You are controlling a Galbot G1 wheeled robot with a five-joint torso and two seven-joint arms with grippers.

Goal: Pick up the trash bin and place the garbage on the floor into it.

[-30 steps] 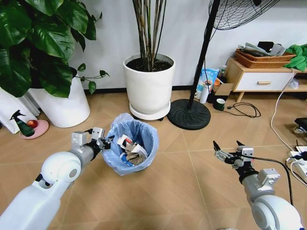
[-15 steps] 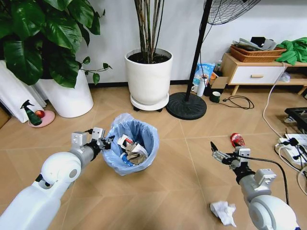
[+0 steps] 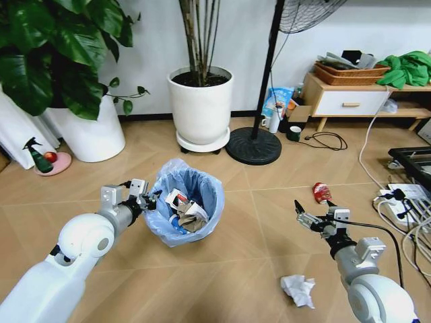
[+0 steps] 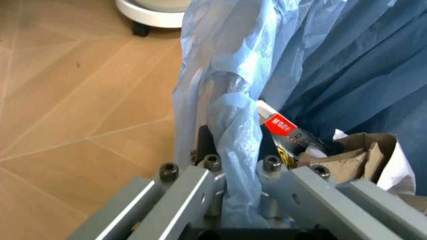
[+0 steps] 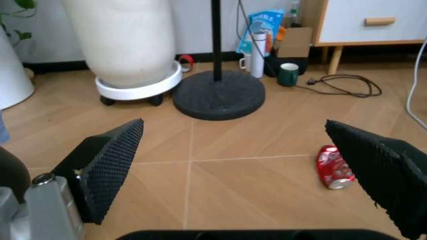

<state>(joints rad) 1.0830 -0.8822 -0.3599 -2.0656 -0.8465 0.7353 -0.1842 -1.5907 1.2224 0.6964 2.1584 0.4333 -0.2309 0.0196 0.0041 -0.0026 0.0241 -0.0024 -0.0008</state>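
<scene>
Two pieces of garbage lie loose on the floor while the trash bin, already part full, sits at the left with the left gripper, its fingers clamped on the blue bag at the bin's rim. To do the next pick well, that hold should stay firm and the bin level so nothing spills. Further right, the right gripper hangs with fingers spread wide, the crushed red can just beyond it and the crumpled paper wad nearer the robot; centring either between the fingers before closing seems wise.
</scene>
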